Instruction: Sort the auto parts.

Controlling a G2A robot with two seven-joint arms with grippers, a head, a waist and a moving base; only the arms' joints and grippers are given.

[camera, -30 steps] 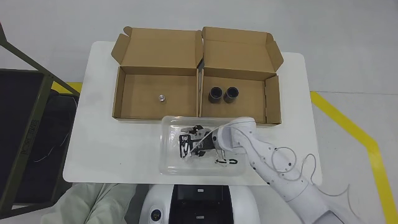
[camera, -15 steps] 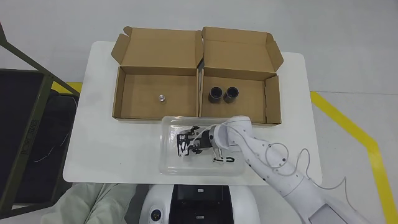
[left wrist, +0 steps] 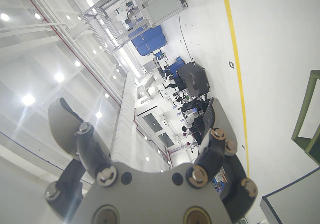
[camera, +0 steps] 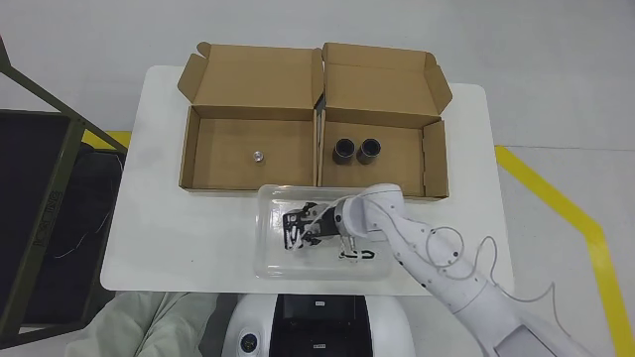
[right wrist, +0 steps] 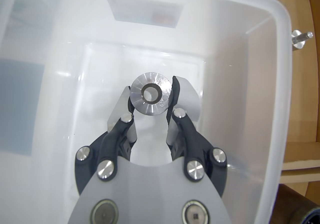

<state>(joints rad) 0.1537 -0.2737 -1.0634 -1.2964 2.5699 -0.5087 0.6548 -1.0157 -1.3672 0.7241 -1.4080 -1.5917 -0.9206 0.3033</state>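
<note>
My right gripper (right wrist: 151,93) is down inside the clear plastic bin (right wrist: 280,65) and is shut on a round silver metal part (right wrist: 160,85) with a dark hole in its face. The part sits between the two fingertips, and I cannot tell whether it touches the bin floor. In the top view this gripper (camera: 295,229) is in the left half of the bin (camera: 273,261). My left gripper (left wrist: 136,110) points out into the room, open, with nothing between its fingers.
Two open cardboard boxes stand side by side behind the bin. The left box (camera: 196,174) holds one small silver bolt (camera: 257,156), and the right box (camera: 433,159) holds two black cylinders (camera: 344,150). The bolt (right wrist: 301,38) lies just past the bin wall.
The right arm has shifted slightly to the left inside the bin. The boxes and the parts in them have not moved.
</note>
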